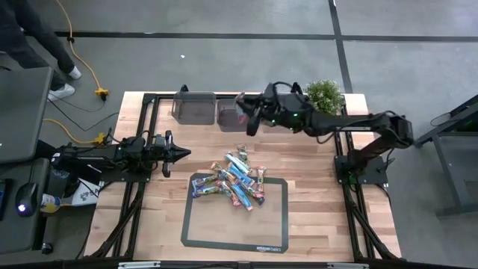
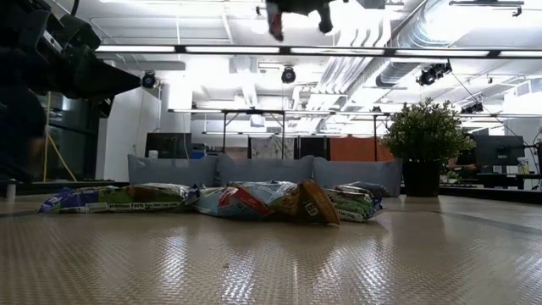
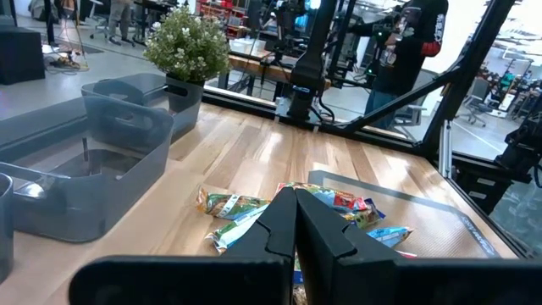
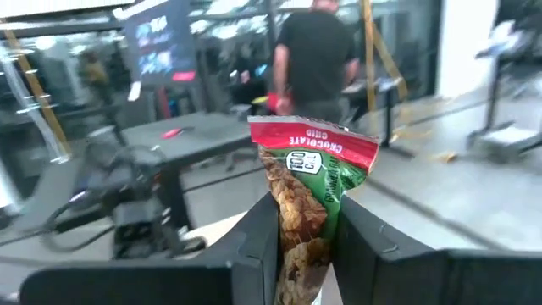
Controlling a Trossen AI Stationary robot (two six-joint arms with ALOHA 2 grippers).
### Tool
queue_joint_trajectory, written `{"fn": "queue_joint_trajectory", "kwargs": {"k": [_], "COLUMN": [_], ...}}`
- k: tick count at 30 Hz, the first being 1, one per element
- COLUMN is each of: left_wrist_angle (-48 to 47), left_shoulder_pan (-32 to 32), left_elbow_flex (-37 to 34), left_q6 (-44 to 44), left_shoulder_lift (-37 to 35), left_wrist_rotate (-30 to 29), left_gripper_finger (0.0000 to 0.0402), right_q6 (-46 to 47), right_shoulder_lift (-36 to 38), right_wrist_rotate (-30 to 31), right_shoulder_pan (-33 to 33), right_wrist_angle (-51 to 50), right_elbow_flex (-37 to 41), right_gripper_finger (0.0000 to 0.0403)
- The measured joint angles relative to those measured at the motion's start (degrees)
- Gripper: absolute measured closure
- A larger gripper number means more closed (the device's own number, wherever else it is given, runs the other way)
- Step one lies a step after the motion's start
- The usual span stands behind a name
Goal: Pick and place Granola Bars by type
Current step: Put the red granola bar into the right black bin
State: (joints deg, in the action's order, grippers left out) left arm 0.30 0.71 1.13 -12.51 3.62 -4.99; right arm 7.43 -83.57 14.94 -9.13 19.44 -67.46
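Right end effector [image 4: 301,233] pinching red-green wrapped granola bar [image 4: 309,182], raised over grey plastic bins [image 1: 196,107]. Left end effector [image 1: 181,153] pressed together, beside pile of shiny-wrapped bars [image 1: 235,179] on wooden worktop [image 1: 314,217].

Glossy-wrapped granola bars [image 1: 237,178] (crinkled), wood table [image 1: 314,217], plastic bins [image 1: 194,107]

Grey concrete floor [image 1: 224,19], yellow cable [image 1: 88,71], white ceiling with strip lights [image 2: 339,52], exposed ducts [image 2: 398,38]
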Motion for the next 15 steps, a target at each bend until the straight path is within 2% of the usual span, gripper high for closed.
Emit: {"fn": "queue_joint_trajectory", "kwargs": {"k": [10,15], "left_wrist_angle": [0.00,0.00], "left_shoulder_pan": [0.01,0.02], "left_elbow_flex": [0.00,0.00], "left_q6": [0.00,0.00], "left_shoulder_lift": [0.01,0.00], "left_wrist_rotate": [-0.09,-0.13], "left_gripper_finger": [0.0401,0.0401], "right_q6": [-13.12,-16.44], "right_shoulder_lift": [5.06,5.80], "right_wrist_rotate": [14.73,16.86], "right_shoulder_pan": [0.00,-1.06], "right_wrist_angle": [-0.30,-0.35], "right_elbow_flex": [0.00,0.00], "right_gripper_finger": [0.0329,0.0329]}}
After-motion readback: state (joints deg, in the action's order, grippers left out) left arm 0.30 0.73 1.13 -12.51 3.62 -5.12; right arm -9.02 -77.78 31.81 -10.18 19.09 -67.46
